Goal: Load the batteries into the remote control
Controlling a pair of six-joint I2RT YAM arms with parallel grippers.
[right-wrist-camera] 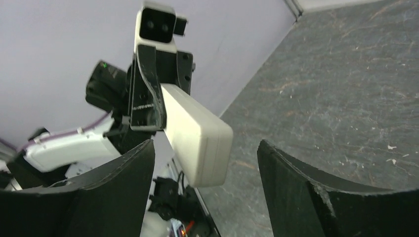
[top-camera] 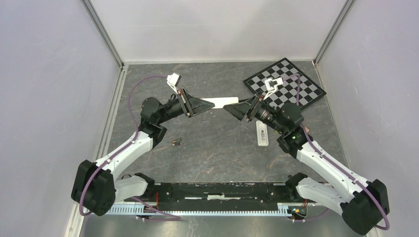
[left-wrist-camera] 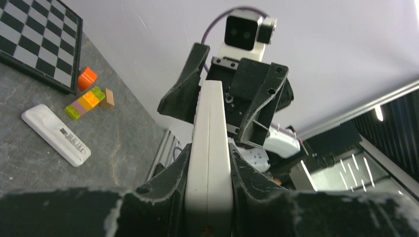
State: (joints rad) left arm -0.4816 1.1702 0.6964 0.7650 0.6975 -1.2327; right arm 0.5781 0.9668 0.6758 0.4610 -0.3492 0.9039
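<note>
My left gripper [top-camera: 210, 103] is shut on one end of the white remote control [top-camera: 221, 102] and holds it level above the table. In the left wrist view the remote [left-wrist-camera: 210, 113] sits edge-on, clamped between both fingers [left-wrist-camera: 173, 173]. My right gripper [top-camera: 230, 106] is open, and the remote's free end [right-wrist-camera: 197, 133] lies between its fingers [right-wrist-camera: 118, 173] without touching either. The two batteries [top-camera: 176, 142], tiny dark cylinders with brassy ends, lie together on the table below the left gripper, apart from both grippers.
A flat white piece with a printed label [top-camera: 262, 133] lies on the table under the right arm and also shows in the left wrist view [left-wrist-camera: 57, 134]. A chessboard [top-camera: 284, 84] lies at the back right. Coloured blocks [left-wrist-camera: 89, 98] sit beside it. Walls enclose three sides.
</note>
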